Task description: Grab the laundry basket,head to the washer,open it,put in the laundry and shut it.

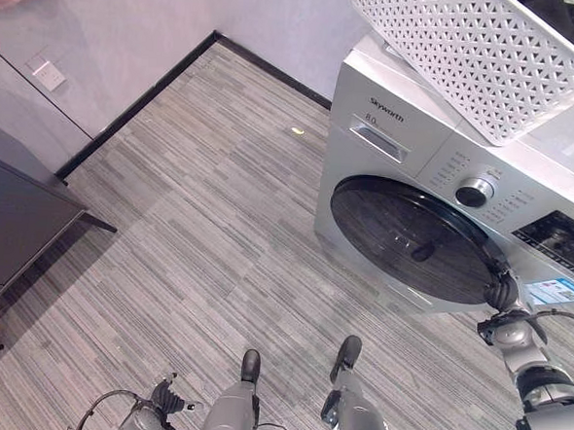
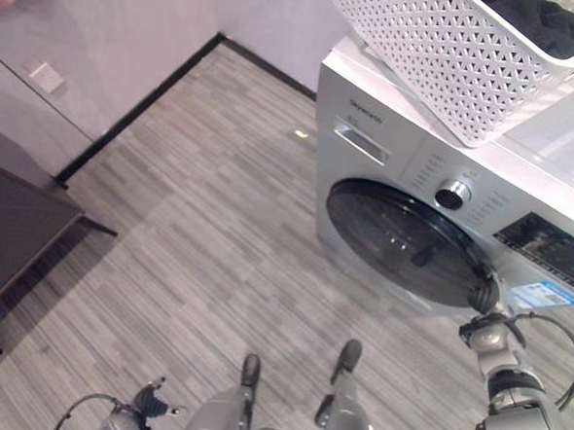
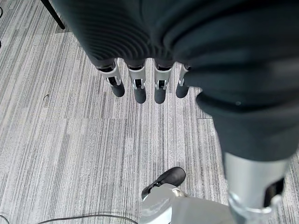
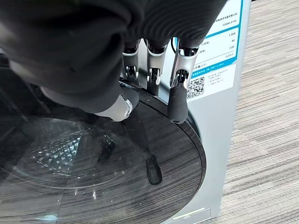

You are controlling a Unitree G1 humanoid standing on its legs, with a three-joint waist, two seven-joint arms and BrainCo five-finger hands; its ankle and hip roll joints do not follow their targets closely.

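Basket's delivered: the white lattice laundry basket (image 2: 443,59) sits on top of the washer (image 1: 389,134), dark laundry (image 2: 538,21) showing inside it. So the carrying and the walk are done, as far as I can judge. Now it's the door.

My right hand (image 4: 154,70) is at the rim of the round dark glass door (image 1: 412,240), on the side nearest the blue label (image 1: 558,290). My fingers (image 4: 177,95) reach down straight and slightly apart, dark tips at the door's edge; one tip touches the black ring, thumb tucked against the glass. I'm gripping the rim. The door looks closed, flush with the silver front.

My left hand (image 3: 140,84) hangs idle over the grey wood-grain floor (image 1: 189,219), fingers straight in a neat row, holding nothing.

Left to do: pull this door open, move the laundry from basket to drum, shut it again.
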